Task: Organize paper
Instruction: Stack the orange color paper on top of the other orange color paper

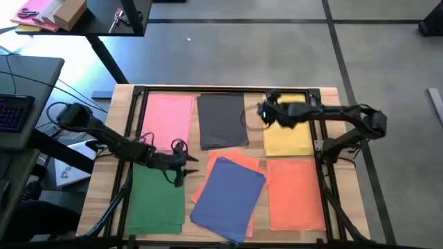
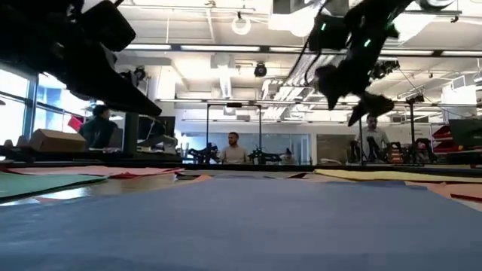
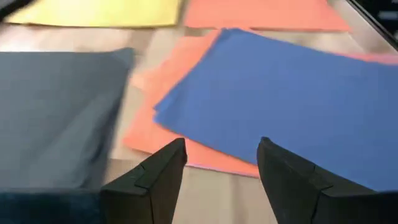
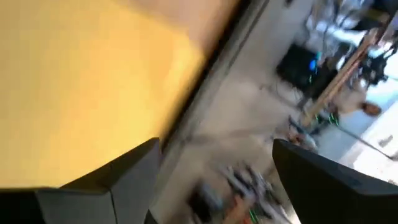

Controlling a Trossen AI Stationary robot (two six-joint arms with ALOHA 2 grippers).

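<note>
Jaws are gaping empty on both arms: left gripper (image 1: 181, 163) is hovering beside the blue paper (image 1: 229, 196), right gripper (image 1: 267, 111) above the yellow paper (image 1: 288, 135)

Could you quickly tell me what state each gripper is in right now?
Left gripper: open, empty, beside the blue sheet.
Right gripper: open, empty, raised above the yellow sheet.
</note>
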